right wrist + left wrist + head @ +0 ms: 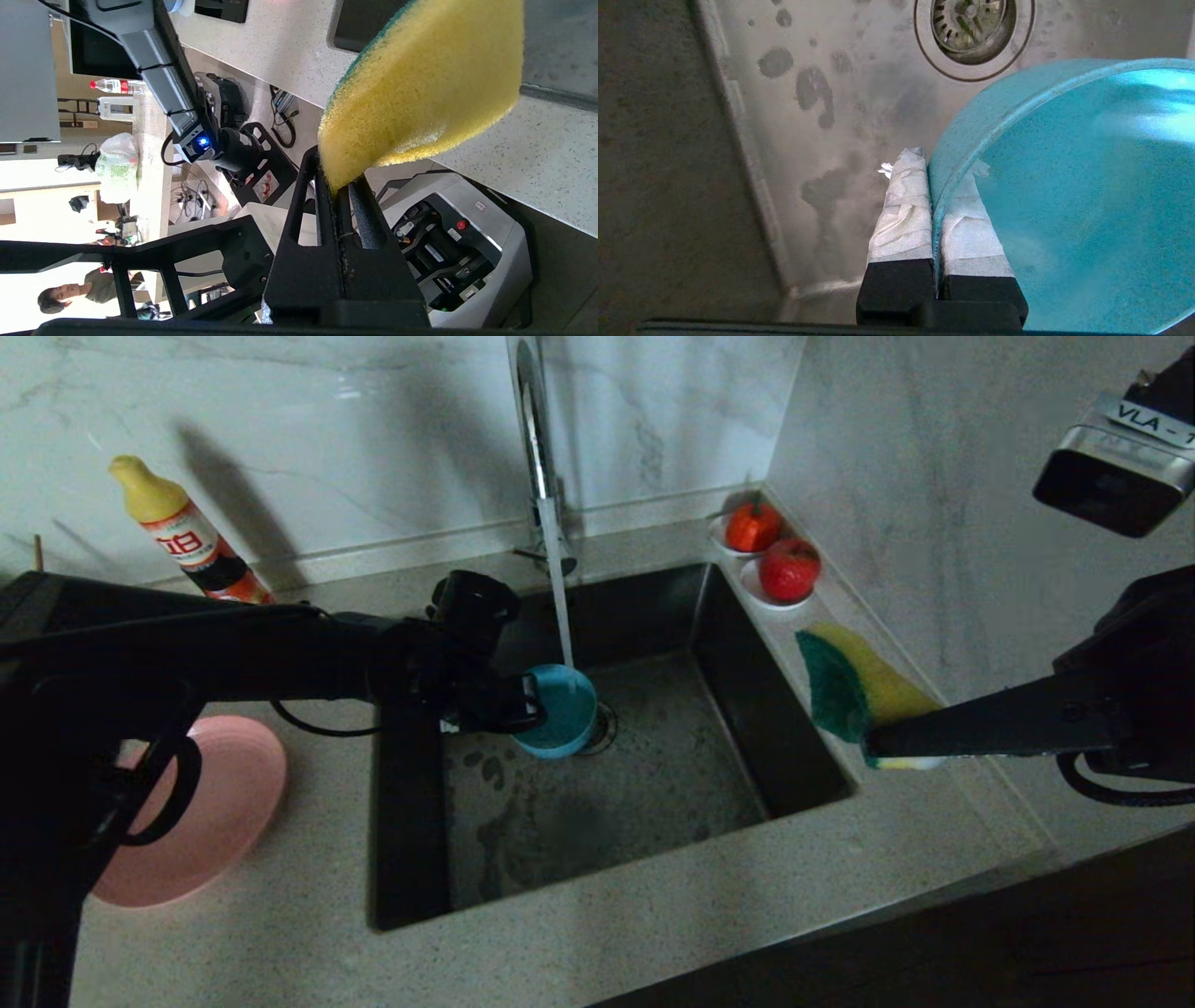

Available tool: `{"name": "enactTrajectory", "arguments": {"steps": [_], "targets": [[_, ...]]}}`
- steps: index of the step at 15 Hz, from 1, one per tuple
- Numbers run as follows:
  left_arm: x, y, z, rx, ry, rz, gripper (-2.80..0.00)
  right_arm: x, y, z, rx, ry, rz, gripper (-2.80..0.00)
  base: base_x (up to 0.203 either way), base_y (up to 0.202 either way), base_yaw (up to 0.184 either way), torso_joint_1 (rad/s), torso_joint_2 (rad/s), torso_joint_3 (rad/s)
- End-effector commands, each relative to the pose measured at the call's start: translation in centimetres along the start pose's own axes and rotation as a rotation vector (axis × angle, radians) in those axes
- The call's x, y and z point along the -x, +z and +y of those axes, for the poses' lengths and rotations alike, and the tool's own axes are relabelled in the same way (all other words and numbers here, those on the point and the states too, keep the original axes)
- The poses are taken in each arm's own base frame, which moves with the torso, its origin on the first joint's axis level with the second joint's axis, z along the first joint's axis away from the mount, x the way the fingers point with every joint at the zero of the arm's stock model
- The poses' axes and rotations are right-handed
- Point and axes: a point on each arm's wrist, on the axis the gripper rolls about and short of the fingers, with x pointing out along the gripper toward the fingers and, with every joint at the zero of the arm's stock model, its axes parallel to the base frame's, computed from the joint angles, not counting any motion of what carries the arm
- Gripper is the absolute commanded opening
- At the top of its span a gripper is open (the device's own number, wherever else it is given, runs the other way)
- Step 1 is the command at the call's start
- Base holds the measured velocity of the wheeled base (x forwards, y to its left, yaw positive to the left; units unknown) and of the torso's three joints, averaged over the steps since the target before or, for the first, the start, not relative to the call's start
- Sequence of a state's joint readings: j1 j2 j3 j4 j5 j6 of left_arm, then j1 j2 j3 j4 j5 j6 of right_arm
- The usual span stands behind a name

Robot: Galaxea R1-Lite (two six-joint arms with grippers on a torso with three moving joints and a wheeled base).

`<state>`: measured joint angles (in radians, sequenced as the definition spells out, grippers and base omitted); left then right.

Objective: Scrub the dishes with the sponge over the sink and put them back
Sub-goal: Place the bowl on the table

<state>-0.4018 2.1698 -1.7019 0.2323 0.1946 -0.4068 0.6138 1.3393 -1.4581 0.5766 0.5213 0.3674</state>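
My left gripper (527, 702) is shut on the rim of the teal bowl (558, 711), holding it tilted over the sink (747, 709) near the drain (973, 28), under the running tap stream. In the left wrist view the taped fingers (903, 210) pinch the bowl (1064, 210) wall. Over the counter right of the sink, my right gripper (873, 739) is shut on the yellow sponge (854, 686) with its green face toward the sink; the right wrist view shows the sponge (420, 88) squeezed at one corner. The pink plate (210, 812) lies on the counter left of the sink, partly behind my left arm.
A chrome tap (537, 439) runs water (560, 607) into the basin. A yellow-capped detergent bottle (187, 537) leans at the back left. Two red fruits on white saucers (770, 555) sit at the back right corner. A marble wall rises on the right.
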Motion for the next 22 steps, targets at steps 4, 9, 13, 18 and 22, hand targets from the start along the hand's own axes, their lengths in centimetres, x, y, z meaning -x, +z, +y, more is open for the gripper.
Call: {"name": "enactTrajectory", "arguments": {"steps": [4,9,13,18,22], "targets": [[-0.8,0.5,0.1,0.045,0.016,0.007,-2.80,0.4,0.0,-0.5,-0.015,0.003,-0.005,-2.80,0.000,0.000,0.000,0.000,0.00,0.000],[1.5,-0.6,1.2,0.038,0.066,0.086,-2.80,0.8,-0.1,-0.3,-0.008,0.007,-0.015,-2.80,0.000,0.000,0.000,0.000,0.00,0.000],[6.1,-0.2,3.1,0.057,0.176,-0.075,-2.80,0.8,-0.1,-1.2,-0.037,-0.024,-0.017,-2.80,0.000,0.000,0.000,0.000,0.00,0.000],[10.4,0.8,3.6,0.065,0.038,-0.550,-2.80,0.6,0.0,-2.1,-0.069,-0.057,-0.015,-2.80,0.000,0.000,0.000,0.000,0.00,0.000],[12.4,-0.1,4.4,-0.020,0.057,-0.870,-2.80,0.3,-0.1,-2.6,-0.081,-0.068,-0.010,-2.80,0.000,0.000,0.000,0.000,0.00,0.000]]}}
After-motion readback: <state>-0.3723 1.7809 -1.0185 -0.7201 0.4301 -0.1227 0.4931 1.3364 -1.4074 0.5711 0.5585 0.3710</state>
